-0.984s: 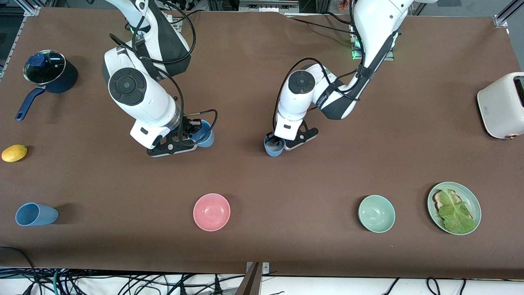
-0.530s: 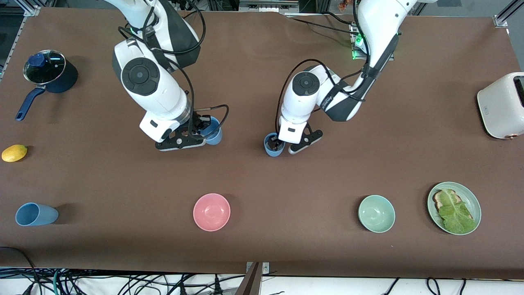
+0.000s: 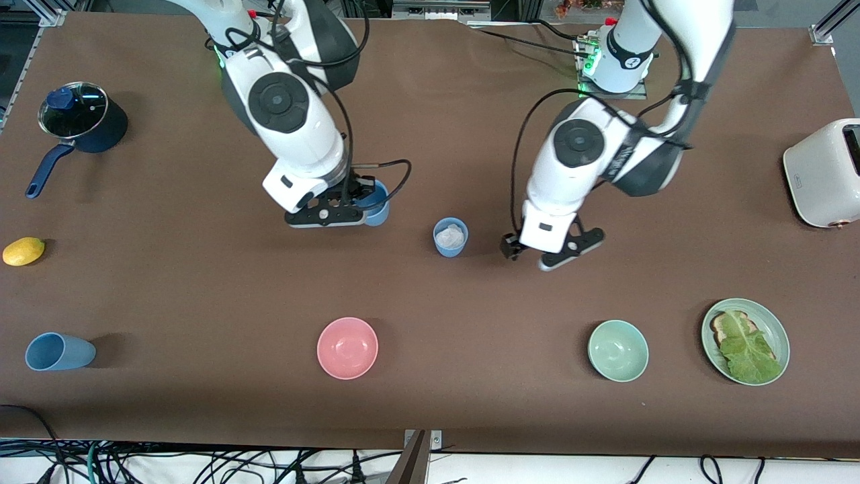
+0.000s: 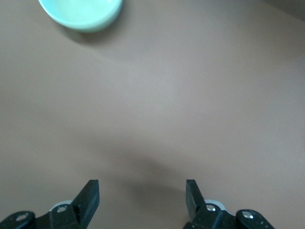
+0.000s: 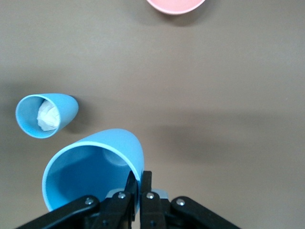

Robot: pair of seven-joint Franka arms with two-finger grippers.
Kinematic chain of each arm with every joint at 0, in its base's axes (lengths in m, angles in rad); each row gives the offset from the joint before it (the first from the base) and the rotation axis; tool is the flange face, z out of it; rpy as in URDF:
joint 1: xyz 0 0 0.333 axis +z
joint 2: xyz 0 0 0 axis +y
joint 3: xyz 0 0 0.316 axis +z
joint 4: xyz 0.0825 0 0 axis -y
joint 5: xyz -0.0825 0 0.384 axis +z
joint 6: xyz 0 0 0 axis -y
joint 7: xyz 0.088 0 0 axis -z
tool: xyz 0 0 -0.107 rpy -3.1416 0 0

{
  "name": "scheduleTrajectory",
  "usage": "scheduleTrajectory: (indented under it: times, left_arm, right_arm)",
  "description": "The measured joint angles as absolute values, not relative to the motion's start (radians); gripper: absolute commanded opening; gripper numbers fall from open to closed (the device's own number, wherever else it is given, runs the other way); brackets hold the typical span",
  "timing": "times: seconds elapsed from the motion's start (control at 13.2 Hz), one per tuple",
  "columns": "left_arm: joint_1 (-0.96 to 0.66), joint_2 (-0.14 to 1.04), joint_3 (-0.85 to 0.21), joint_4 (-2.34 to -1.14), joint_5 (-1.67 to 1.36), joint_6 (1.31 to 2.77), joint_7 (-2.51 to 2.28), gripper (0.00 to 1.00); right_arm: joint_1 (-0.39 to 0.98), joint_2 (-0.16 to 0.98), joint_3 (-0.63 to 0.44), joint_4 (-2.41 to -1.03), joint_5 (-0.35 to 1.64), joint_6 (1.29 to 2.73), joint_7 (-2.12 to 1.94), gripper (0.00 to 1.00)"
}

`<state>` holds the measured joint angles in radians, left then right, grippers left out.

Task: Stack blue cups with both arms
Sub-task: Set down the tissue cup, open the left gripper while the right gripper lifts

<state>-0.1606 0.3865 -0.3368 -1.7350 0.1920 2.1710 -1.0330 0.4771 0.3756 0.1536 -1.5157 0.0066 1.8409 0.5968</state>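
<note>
A blue cup [image 3: 450, 238] stands upright mid-table with a crumpled white wad inside; the right wrist view shows the same cup [image 5: 46, 115]. My right gripper [image 3: 359, 204] is shut on the rim of a second blue cup [image 3: 377, 203], one finger inside and one outside, and holds it in the air beside the standing cup. In the right wrist view this held cup [image 5: 93, 174] fills the space by the gripper [image 5: 140, 183]. My left gripper [image 3: 532, 257] hangs open and empty over bare table beside the standing cup; its fingers [image 4: 90, 195] stand wide apart. A third blue cup [image 3: 59, 351] lies on its side toward the right arm's end.
A pink bowl [image 3: 347, 347] and a pale green bowl [image 3: 618, 350] sit nearer the front camera. A green plate with toast and lettuce [image 3: 772, 323] and a white toaster [image 3: 823, 173] are toward the left arm's end. A dark pot [image 3: 84, 121] and a lemon [image 3: 23, 251] are toward the right arm's end.
The left gripper opened, let go of the standing cup and moved up and away toward the left arm's end. The right arm carried its cup closer to the standing cup.
</note>
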Motion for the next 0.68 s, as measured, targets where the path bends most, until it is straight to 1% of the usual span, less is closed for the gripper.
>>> scheduleTrajectory:
  times: [0.23, 0.45, 0.68]
  left_arm:
    - [-0.061, 0.331, -0.336, -1.704, 0.165, 2.052, -0.807, 0.83]
    - [0.048, 0.308, -0.333, -1.635, 0.141, 1.944, -0.555, 0.85]
    - [0.138, 0.304, -0.333, -1.571, 0.138, 1.866, -0.357, 0.91]
  right_arm:
    - [0.539, 0.402, 0.151, -1.493, 0.007, 1.885, 0.708, 0.0]
    - [0.626, 0.48, 0.098, -1.398, 0.007, 1.899, 0.794, 0.0]
    - [0.66, 0.542, 0.086, -1.331, 0.007, 1.927, 0.844, 0.0]
